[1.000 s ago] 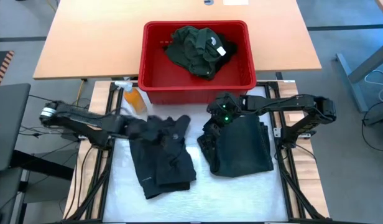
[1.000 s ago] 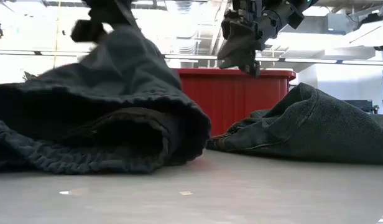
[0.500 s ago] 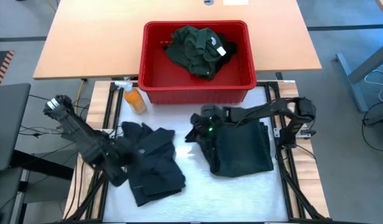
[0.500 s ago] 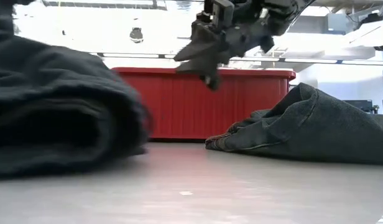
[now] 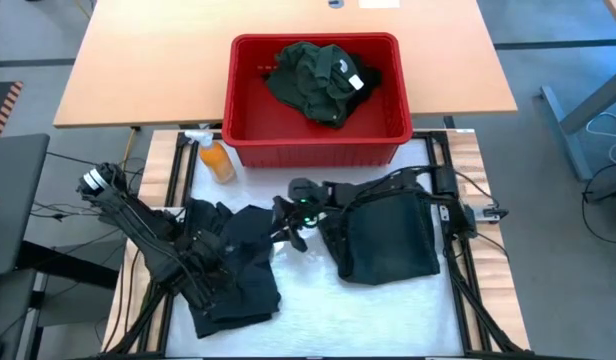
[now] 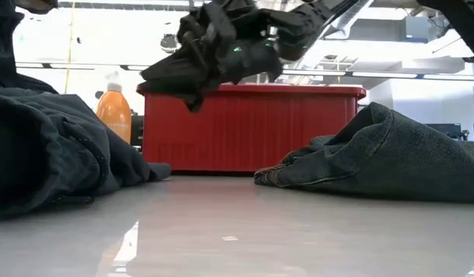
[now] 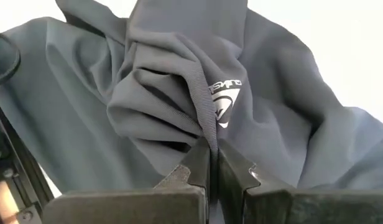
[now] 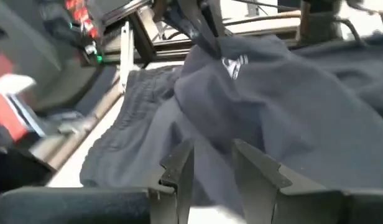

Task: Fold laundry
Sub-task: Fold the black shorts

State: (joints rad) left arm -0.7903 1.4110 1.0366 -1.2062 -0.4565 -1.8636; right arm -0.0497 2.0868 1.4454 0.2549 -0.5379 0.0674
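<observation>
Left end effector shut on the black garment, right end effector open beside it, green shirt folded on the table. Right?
Not quite. The green shirt lies crumpled in the red basket, not folded on the table; the high view shows it. The rest holds: the left end effector is shut on the black garment, and the right end effector is open beside it.

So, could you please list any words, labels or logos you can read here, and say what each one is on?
White logo with a line of lettering on the dark grey garment clamped in the left tool: too blurred to read.
White neck label on the green shirt in the red plastic basket: too small.
</observation>
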